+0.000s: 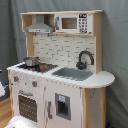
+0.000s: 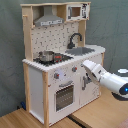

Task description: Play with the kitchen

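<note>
In the second exterior view the pincer (image 2: 86,76) sits at the tip of the white arm (image 2: 107,80), right up against the front of the kitchen (image 2: 55,60), just below the worktop edge and beside the knobs (image 2: 74,69); it is released, holding nothing. The arm reaches in from the second exterior view's right.

The kitchen stands upright on the wooden floor (image 2: 100,112) before a grey curtain (image 2: 112,25). On its worktop, a small metal pot (image 2: 46,56) rests on the red-ringed hob at one end, with the grey sink (image 1: 72,74) and black tap (image 1: 85,59) towards the other, rounded end. The oven door (image 2: 64,95) is shut. Above, the hood (image 1: 40,26) and microwave (image 1: 75,23) sit side by side under the top shelf.
</note>
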`<state>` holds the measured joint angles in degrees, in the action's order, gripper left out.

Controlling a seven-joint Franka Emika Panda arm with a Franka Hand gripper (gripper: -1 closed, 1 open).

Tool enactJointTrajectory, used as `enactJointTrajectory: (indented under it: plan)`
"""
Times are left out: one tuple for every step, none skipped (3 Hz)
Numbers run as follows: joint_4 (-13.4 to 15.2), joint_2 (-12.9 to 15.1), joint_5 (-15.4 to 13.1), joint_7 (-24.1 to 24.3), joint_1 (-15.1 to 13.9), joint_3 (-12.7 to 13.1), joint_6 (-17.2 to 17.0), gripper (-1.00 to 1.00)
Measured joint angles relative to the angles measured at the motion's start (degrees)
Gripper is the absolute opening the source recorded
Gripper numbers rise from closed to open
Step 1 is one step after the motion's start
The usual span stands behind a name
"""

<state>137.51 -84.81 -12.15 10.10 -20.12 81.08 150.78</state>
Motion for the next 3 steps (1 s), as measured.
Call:
enactJointTrajectory:
  plan:
    - [-0.42,0.53,0.02,-6.13,-0.22,-0.01,0.33,1.0]
    - [-1.53,0.95,0.1,-13.41,-0.75,-0.6,0.42,1.0]
    - [-2.88,1.16,0.35,-18.75,-1.48,-2.17,0.41,1.0]
